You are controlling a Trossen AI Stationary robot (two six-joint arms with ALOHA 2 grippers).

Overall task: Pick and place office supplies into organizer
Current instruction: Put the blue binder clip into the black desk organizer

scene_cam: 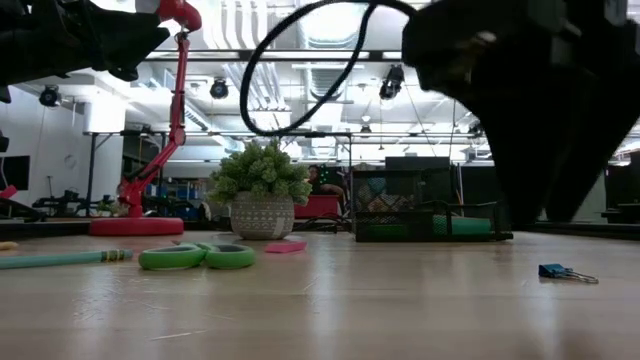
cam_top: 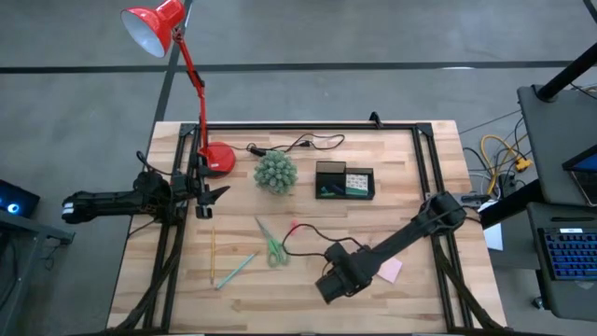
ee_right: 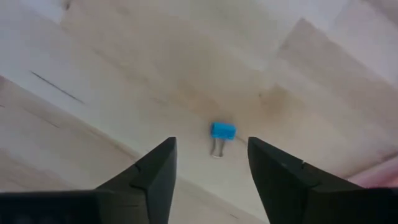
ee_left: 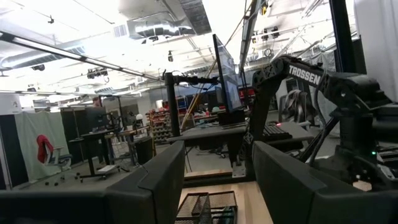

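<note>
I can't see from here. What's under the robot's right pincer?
A small blue binder clip lies on the bare wooden table, right below the open right pincer, untouched. From above, the arm covers the clip, so it cannot be seen there.

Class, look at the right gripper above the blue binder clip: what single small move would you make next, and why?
Probably lower the right gripper straight down onto the blue binder clip. Its fingers are open, the clip lies on the table ahead of the gap between them, and nothing is held yet.
</note>
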